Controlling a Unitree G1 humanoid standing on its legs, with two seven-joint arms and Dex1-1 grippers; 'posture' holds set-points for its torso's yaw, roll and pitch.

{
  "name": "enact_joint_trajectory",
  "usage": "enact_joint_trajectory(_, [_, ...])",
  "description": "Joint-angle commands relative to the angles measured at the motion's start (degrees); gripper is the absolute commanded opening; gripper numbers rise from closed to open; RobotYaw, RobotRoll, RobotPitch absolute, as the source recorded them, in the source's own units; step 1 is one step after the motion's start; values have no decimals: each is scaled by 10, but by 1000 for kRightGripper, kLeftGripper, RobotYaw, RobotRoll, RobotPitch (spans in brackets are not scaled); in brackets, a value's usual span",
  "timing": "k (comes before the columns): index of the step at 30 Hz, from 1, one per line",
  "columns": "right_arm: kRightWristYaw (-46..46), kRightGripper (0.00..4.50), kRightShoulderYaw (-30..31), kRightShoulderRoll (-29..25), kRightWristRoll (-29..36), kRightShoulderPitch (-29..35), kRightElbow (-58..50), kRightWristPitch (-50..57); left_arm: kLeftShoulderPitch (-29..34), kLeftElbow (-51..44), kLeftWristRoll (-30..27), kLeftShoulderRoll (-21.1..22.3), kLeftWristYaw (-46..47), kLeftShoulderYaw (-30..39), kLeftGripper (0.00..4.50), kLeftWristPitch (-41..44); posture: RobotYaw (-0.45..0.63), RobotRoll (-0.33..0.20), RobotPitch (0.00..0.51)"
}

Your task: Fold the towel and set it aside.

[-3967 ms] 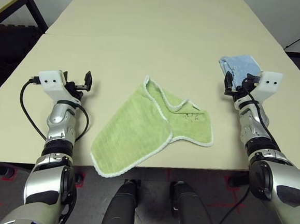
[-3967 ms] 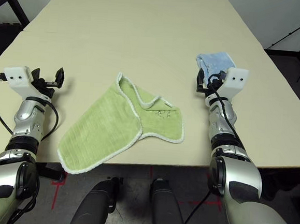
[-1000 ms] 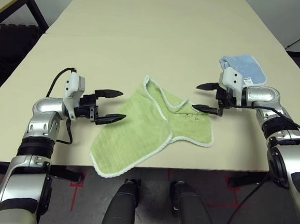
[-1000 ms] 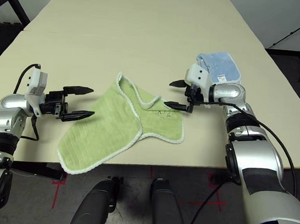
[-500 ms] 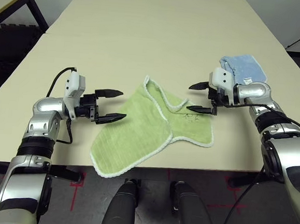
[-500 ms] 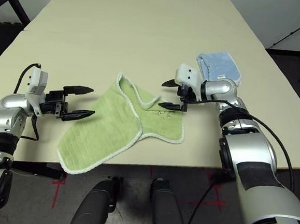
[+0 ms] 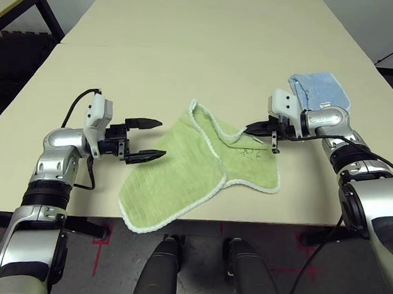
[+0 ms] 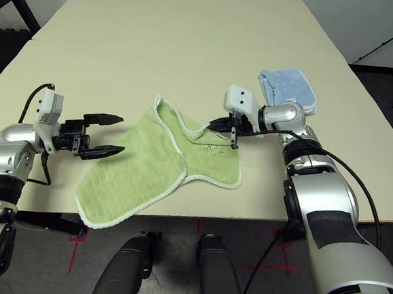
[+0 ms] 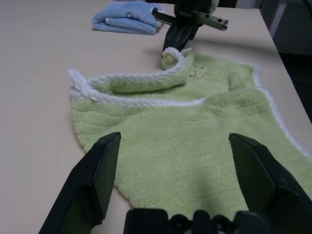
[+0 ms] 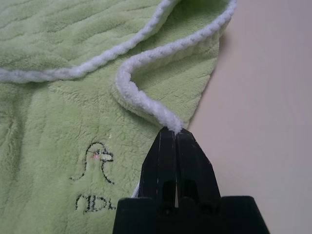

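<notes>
The table (image 7: 176, 64) is spread beneath both grippers, its bare far part stretching beyond them. On it the towel (image 7: 181, 169) is laid between the left gripper (image 7: 163, 139) and the right gripper (image 7: 246, 131), partly folded over, with its general position unchanged from the earlier frames. The blue cloth (image 7: 323, 91) is left folded beyond the right gripper and to its outer side, as before.

The left gripper is kept where it was a second ago, its fingers held wide apart and pointed at the towel; nothing is gripped. The right gripper has been brought slightly inward since a second ago. Its fingers, seen apart half a second ago, are now brought together, and the towel's white edging (image 10: 146, 101) is clamped at their tips. Just beside those fingers, the embroidered mark (image 10: 97, 158) is left uncovered on the towel.
</notes>
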Motion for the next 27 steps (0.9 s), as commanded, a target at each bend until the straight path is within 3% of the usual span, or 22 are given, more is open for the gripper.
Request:
enact_joint_trajectory(1, [13,30,1,-6,0,3,6,-3,4,-6,4,5,0,-7,4500,6,38,0,151])
enact_joint_trajectory(12, [-51,30,-95,6,88,-5,-2,44,6,-16,-3,-5,36,4,4500,23,37,0,146])
enact_joint_trajectory(16, [-190,30,-145,27,123,-13,-13,59,-10,-31,-24,-33,99,26,4500,61,36,0,145])
enact_joint_trajectory(21, [-220,30,-140,61,125,-17,-46,44,-23,-33,-16,-53,155,26,4500,79,13,0,139])
enact_joint_trajectory(27, [-259,30,-160,112,164,-88,-79,69,-27,-41,-11,-72,199,19,4500,91,13,0,139])
